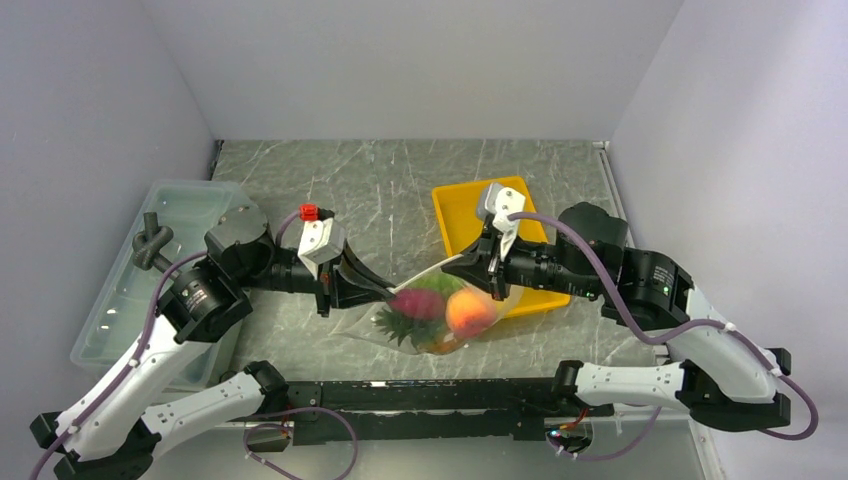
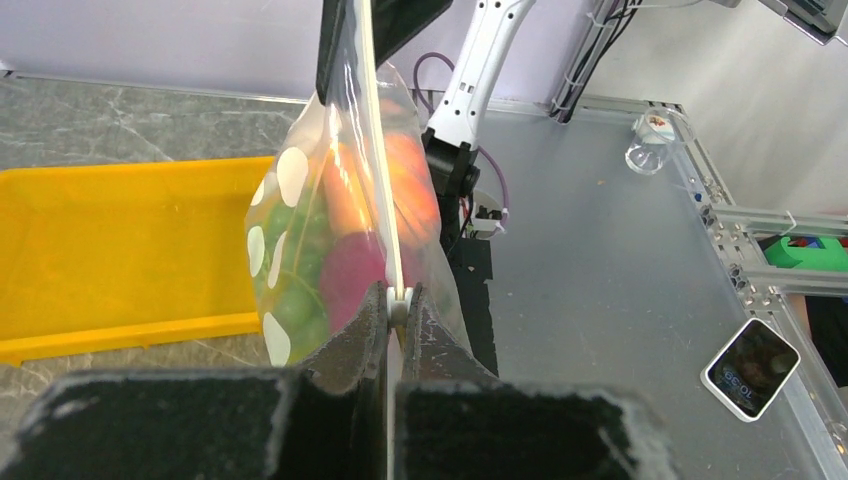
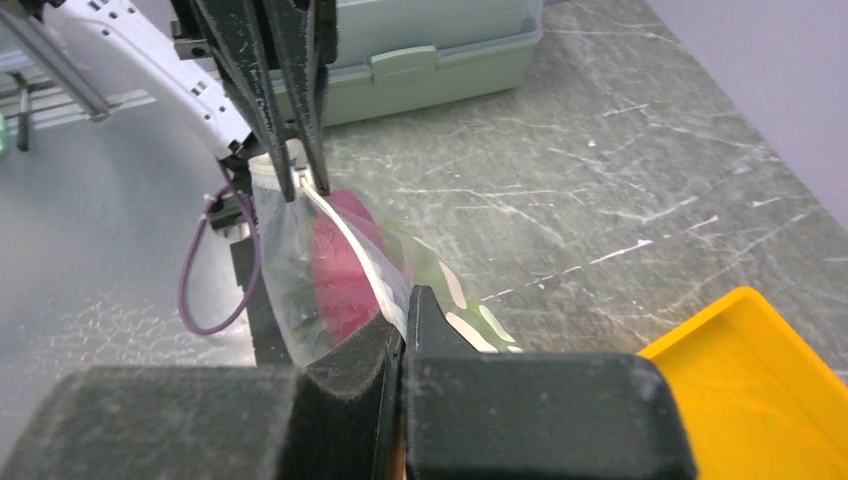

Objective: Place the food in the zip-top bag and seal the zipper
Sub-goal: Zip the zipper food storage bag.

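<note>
Grey marbled tabletop (image 1: 400,180), pale walls (image 1: 420,60) around. Left gripper (image 1: 383,291) and right gripper (image 1: 450,266) each pinch the zipper (image 2: 380,180) of the zip-top bag (image 1: 440,325) (food (image 1: 468,312) inside, blurred by plastic) beside the yellow tray (image 1: 460,210).

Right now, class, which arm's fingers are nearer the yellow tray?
Right. The right fingers clamp the zipper beside the yellow tray's left edge; the left fingers clamp its other end, farther left, apart from the tray.
</note>
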